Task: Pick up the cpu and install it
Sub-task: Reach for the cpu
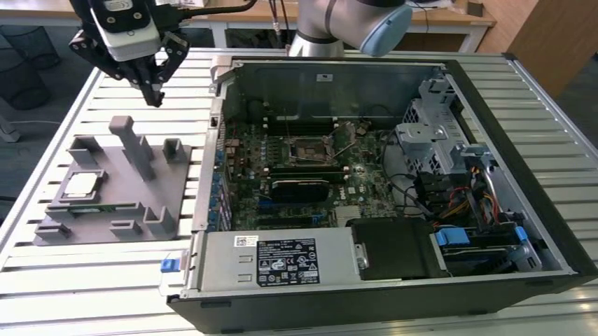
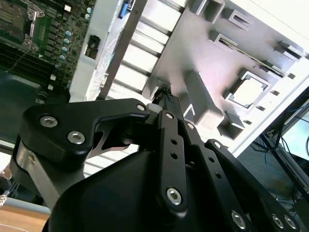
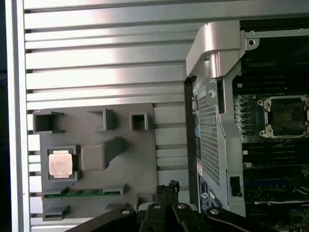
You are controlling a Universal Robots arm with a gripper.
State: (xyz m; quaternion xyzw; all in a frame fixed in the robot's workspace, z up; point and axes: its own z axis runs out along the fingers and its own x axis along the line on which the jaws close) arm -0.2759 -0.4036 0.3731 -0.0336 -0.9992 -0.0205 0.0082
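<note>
The gripper (image 1: 153, 98) hangs well above the slatted table (image 1: 56, 269), near the grey fixture (image 1: 117, 192) and apart from it. Its fingertips are pressed together and grasp nothing. You find the cpu (image 1: 80, 185) lying flat in a square pocket of that fixture. Farther off, inside the open computer case (image 1: 327, 73), the motherboard socket (image 1: 309, 148) appears empty. Judge the task barely begun: neither pickup nor installation is done.

above cpu (image 1: 80, 185): open | obstacle: tall fixture post (image 1: 131, 145) just beside
</note>
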